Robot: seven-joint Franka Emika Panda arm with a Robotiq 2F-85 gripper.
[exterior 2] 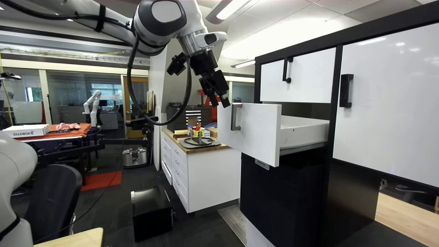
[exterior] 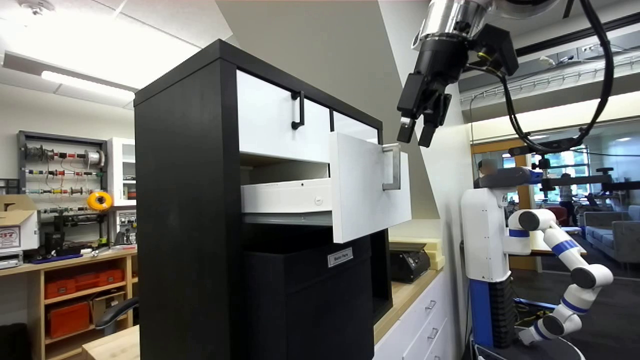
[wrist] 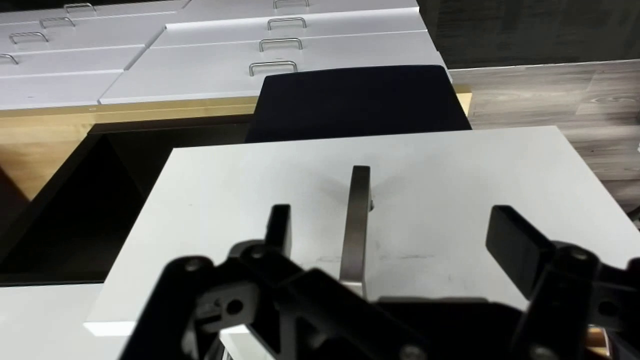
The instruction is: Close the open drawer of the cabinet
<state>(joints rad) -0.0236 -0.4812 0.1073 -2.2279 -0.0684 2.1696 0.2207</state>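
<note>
The open drawer (exterior: 360,190) is pulled well out of the tall black cabinet (exterior: 180,200); its white front and white side show in both exterior views (exterior 2: 259,132). A grey metal handle (exterior: 396,172) stands on its front. In both exterior views my gripper (exterior: 416,135) is in the air near the top of the drawer front, tilted downward (exterior 2: 220,102). In the wrist view the fingers (wrist: 390,220) are wide apart with nothing between their pads that they grip. The handle (wrist: 356,220) lies between the fingers in that picture, nearer the left one. I cannot tell the exact gap to the front.
A black bin (exterior: 325,300) with a small label sits under the drawer. Short white fronts (exterior: 275,115) with black handles are above it. A low white counter unit (exterior 2: 212,181) stands behind. A black box (exterior 2: 151,212) is on the floor.
</note>
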